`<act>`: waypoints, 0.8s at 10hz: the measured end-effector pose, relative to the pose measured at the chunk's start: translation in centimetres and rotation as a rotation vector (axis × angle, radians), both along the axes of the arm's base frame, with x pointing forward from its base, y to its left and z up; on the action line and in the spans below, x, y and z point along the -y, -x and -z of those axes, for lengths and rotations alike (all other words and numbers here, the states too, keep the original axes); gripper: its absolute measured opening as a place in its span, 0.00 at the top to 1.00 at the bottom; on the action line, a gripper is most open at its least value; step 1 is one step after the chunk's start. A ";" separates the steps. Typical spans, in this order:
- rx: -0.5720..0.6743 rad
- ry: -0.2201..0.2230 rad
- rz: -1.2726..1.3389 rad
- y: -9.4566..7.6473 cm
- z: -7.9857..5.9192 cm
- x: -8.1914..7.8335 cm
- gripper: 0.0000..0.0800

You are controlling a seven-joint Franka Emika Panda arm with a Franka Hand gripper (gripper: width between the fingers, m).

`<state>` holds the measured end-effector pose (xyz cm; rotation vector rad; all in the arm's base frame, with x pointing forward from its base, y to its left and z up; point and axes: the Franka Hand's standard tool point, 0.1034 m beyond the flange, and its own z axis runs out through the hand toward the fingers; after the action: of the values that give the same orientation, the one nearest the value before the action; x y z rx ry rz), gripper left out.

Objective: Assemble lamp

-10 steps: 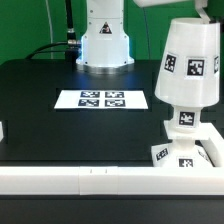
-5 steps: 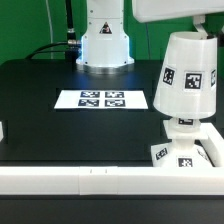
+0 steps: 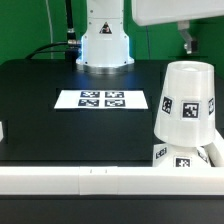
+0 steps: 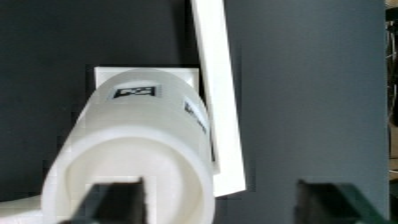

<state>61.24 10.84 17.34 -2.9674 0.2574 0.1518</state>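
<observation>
shade [image 3: 187, 103] on base [image 3: 181, 156], marker board [image 3: 103, 99] beside

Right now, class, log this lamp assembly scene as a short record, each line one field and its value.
shade: white truncated cone, upright, covering the bulb, over the base
base: sloped white tagged part, exterior view's right, by the front rail
gripper: above the shade, fingers apart, holding nothing
marker board: flat on the table, mid table
arm base: behind the marker board
</observation>
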 end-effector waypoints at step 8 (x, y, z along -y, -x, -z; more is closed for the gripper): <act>-0.015 0.004 0.049 0.6 -1.3 -0.5 0.13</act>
<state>60.65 11.34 18.64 -2.9624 0.3318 0.1677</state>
